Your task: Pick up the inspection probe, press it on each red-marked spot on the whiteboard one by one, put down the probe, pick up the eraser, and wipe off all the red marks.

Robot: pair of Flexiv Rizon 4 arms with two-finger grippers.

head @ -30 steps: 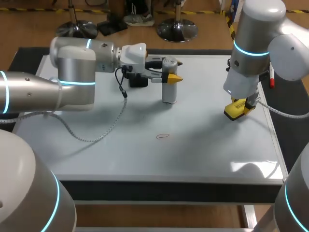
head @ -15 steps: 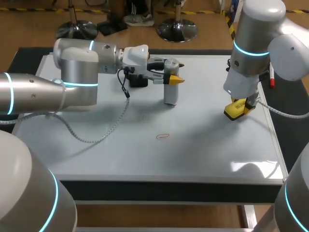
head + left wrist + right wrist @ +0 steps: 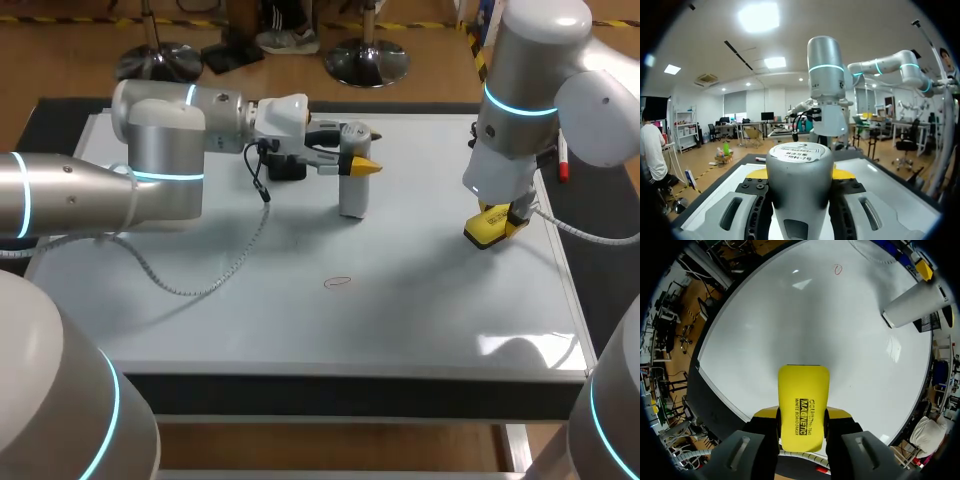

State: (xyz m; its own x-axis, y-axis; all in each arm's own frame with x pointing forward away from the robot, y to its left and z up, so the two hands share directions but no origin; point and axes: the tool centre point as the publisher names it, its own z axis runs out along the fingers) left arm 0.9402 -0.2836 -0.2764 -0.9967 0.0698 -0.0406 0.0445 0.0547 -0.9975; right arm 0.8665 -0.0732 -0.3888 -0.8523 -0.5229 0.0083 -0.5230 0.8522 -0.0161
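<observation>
Beyond the red mark (image 3: pixel 338 282): upright probe (image 3: pixel 351 195), clamped in left jaws | right of mark: eraser (image 3: pixel 488 228) gripped in right jaws

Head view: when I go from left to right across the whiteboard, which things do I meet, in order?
grey cable → inspection probe → yellow eraser → red marker pen. The red mark is left out: it overlaps the probe from left to right.

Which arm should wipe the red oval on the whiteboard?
Right: the right gripper is shut on the yellow block eraser; the left gripper is shut on the grey cylindrical probe.
</observation>
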